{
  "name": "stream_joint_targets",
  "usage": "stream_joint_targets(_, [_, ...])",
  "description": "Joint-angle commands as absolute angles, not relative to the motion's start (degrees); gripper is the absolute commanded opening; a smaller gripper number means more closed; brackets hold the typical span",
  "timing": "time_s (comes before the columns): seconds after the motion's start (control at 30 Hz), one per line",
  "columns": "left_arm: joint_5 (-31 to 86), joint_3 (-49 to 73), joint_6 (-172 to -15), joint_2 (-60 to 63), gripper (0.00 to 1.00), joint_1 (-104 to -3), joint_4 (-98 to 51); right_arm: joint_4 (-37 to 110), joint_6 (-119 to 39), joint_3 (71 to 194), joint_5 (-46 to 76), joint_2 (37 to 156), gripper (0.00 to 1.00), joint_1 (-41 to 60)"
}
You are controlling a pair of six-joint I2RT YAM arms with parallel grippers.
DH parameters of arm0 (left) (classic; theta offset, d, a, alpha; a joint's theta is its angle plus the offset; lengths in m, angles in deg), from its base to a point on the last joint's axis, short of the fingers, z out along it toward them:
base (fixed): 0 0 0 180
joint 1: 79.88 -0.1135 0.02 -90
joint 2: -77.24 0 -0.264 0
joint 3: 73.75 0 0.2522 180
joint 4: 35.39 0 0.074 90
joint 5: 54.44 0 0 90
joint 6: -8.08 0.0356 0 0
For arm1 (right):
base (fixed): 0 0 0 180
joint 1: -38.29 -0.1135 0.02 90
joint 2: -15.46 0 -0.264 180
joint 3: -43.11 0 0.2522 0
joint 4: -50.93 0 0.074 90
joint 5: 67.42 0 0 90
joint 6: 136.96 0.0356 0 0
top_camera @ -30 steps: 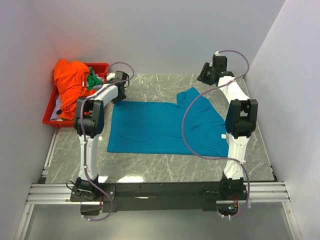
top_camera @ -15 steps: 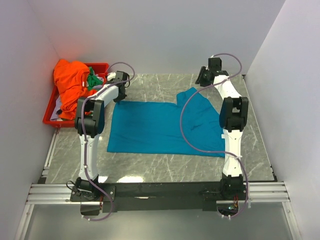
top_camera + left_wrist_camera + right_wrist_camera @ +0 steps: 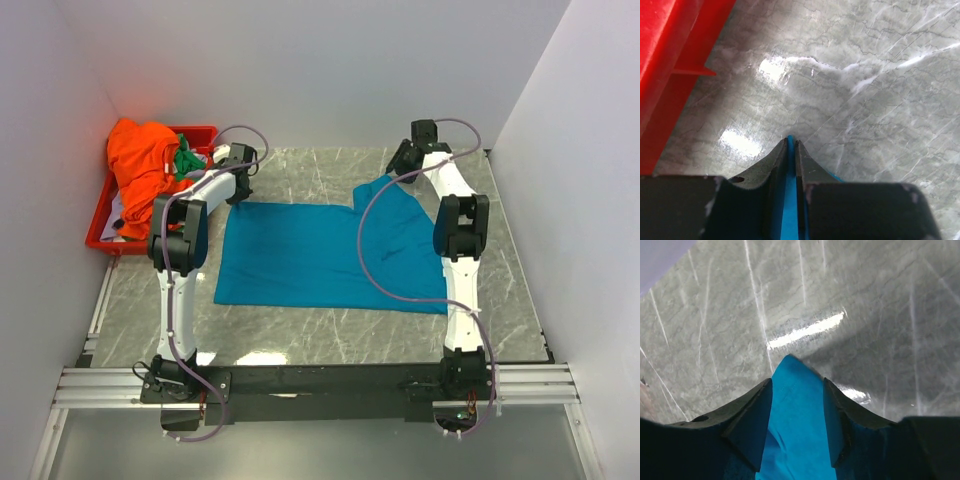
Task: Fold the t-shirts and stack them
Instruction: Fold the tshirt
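Observation:
A teal-blue t-shirt [image 3: 320,255] lies spread flat on the grey marble table. My left gripper [image 3: 237,196] is at its far left corner. In the left wrist view that gripper [image 3: 791,143] is shut on a thin edge of the teal cloth [image 3: 789,200]. My right gripper [image 3: 398,170] is at the shirt's far right sleeve. Its jaws [image 3: 796,383] stand open on either side of the sleeve tip [image 3: 795,415], which pokes out past the fingertips. An orange t-shirt [image 3: 140,165] and a green one [image 3: 186,160] lie crumpled in the red tray.
The red tray [image 3: 100,238] sits at the far left of the table, and its wall [image 3: 670,65] is close to my left gripper. White walls enclose the table on the left, back and right. Bare marble [image 3: 310,175] lies beyond the teal shirt.
My left gripper has closed on the teal shirt's corner. My right gripper has moved down and to the left onto the sleeve, and its jaws have spread a little.

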State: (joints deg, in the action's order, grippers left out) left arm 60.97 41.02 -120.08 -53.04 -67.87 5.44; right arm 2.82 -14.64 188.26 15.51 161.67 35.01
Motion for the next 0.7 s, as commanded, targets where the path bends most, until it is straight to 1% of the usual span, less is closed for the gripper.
stream_joint_targets(0.0, [58.4, 39.5, -120.2, -51.5, 0.17, -68.0, 6.8, 0.3, -10.5, 192.6, 15.7, 164.0, 0.52, 34.0])
stream_joint_targets(0.27, [57.4, 38.6, -120.4, -50.6, 0.16, -68.0, 6.1, -1.2, -9.1, 193.4, 14.3, 165.9, 0.52, 32.6])
stream_joint_targets(0.5, [56.5, 38.8, -120.3, -50.8, 0.16, -68.0, 5.9, -0.9, -9.1, 190.4, 13.6, 165.5, 0.37, 32.1])
stream_joint_targets(0.57, [56.2, 38.7, -120.4, -50.8, 0.16, -67.9, 5.8, -0.9, -9.3, 190.1, 13.7, 165.2, 0.35, 32.2])
stream_joint_targets(0.6, [56.0, 38.7, -120.4, -50.8, 0.16, -67.9, 5.7, -1.3, -9.4, 189.9, 13.9, 164.9, 0.31, 32.1])
stream_joint_targets(0.67, [55.8, 38.4, -120.5, -50.7, 0.15, -67.9, 5.6, -1.4, -10.1, 189.7, 14.2, 164.0, 0.27, 32.1])
